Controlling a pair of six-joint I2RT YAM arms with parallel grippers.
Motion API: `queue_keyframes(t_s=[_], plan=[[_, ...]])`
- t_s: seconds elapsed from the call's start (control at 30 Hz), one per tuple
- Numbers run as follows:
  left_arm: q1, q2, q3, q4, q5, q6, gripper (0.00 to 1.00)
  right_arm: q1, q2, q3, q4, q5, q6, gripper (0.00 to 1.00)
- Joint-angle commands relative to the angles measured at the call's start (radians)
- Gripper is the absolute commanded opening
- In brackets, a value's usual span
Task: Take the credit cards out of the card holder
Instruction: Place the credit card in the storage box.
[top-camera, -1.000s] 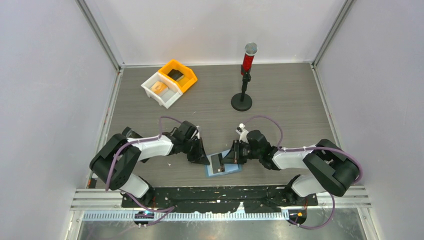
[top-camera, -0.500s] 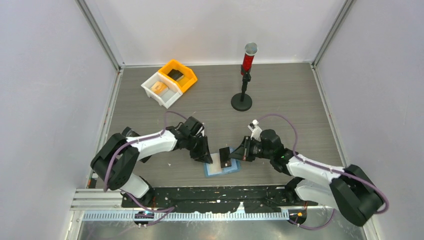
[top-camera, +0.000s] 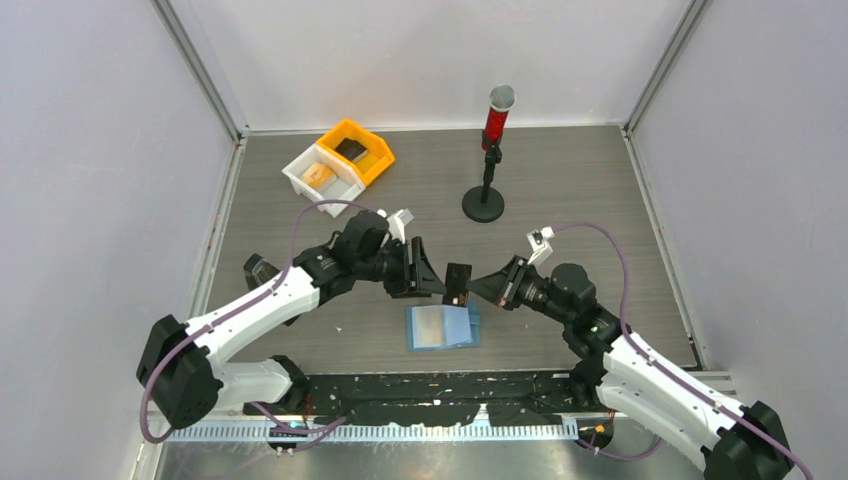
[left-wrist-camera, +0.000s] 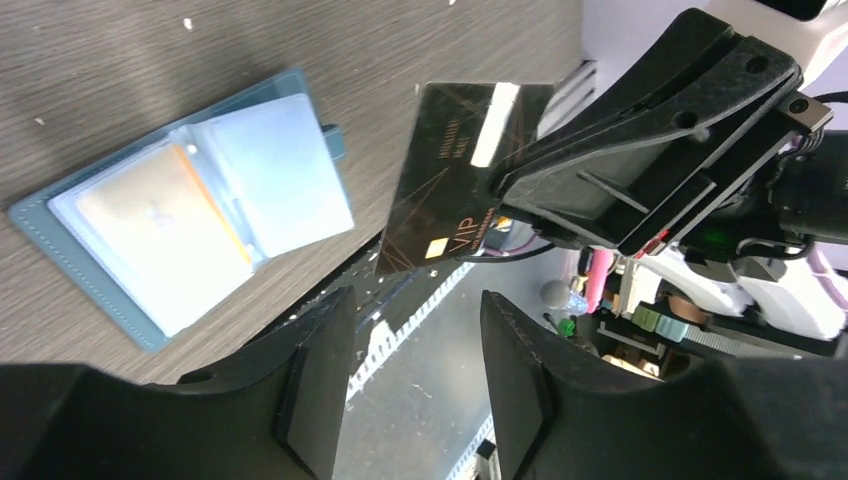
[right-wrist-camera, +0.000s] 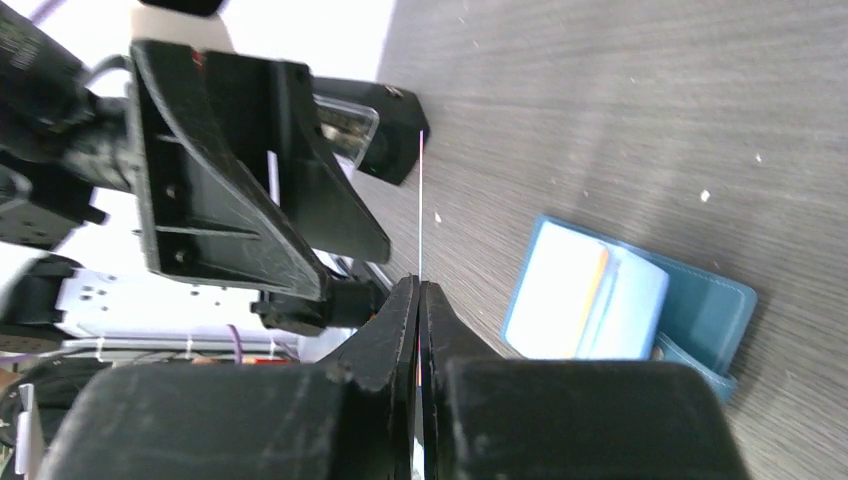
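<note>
Gaping, the black left gripper (top-camera: 428, 274) hangs just beside a glossy black rectangular credit card (left-wrist-camera: 450, 180), which is clamped in the black right gripper (right-wrist-camera: 418, 290). Beneath them the soft light-blue bifold card holder (top-camera: 440, 327) lies open on the grey table (top-camera: 580, 200), with an orange-tan card (right-wrist-camera: 598, 285) inside.

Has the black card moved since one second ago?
Yes. The black card, in the right gripper, went from the card holder toward the microphone stand.

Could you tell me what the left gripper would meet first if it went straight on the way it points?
Probably the black card pinched in the right gripper, directly ahead of it, though the depth is unclear.
</note>
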Motion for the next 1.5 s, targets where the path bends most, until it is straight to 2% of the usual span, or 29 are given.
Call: queue_keyframes(t_s=[0.0,0.17,0.37,0.43,0.57,0.63,0.73,0.87,1.0,1.07,1.23,1.47], plan=[[-0.006,-0.071,-0.043,0.142,0.047,-0.072,0.52,-0.001,-0.094,-0.004,0.107,0.105,0.116,0.05],[-0.015,-0.085,-0.067,0.243,0.057,-0.115,0.54,-0.001,-0.154,-0.032,0.193,0.134,0.188,0.05],[-0.020,-0.040,-0.078,0.458,0.110,-0.200,0.52,-0.001,-0.154,-0.054,0.267,0.118,0.255,0.05],[-0.020,-0.028,-0.078,0.518,0.122,-0.227,0.42,-0.001,-0.155,-0.066,0.282,0.114,0.265,0.05],[-0.022,-0.033,-0.087,0.538,0.116,-0.242,0.10,-0.001,-0.163,-0.089,0.296,0.095,0.254,0.06],[-0.021,-0.041,-0.093,0.530,0.115,-0.239,0.00,-0.002,-0.157,-0.092,0.310,0.060,0.226,0.14],[-0.020,-0.064,-0.091,0.468,0.123,-0.195,0.00,-0.017,-0.143,-0.042,0.237,-0.020,0.116,0.26],[-0.019,-0.087,-0.071,0.356,0.187,-0.095,0.00,-0.086,-0.145,0.034,0.081,-0.163,-0.090,0.49],[-0.020,-0.103,-0.051,0.218,0.268,0.013,0.00,-0.148,-0.109,0.084,0.035,-0.303,-0.165,0.66],[-0.019,-0.117,-0.047,0.179,0.300,0.054,0.00,-0.161,-0.070,0.103,0.045,-0.371,-0.183,0.70],[-0.020,-0.131,-0.036,0.141,0.357,0.090,0.00,-0.171,0.005,0.141,0.080,-0.508,-0.217,0.72],[-0.020,-0.128,-0.037,0.156,0.406,0.094,0.00,-0.170,0.072,0.179,0.134,-0.645,-0.221,0.64]])
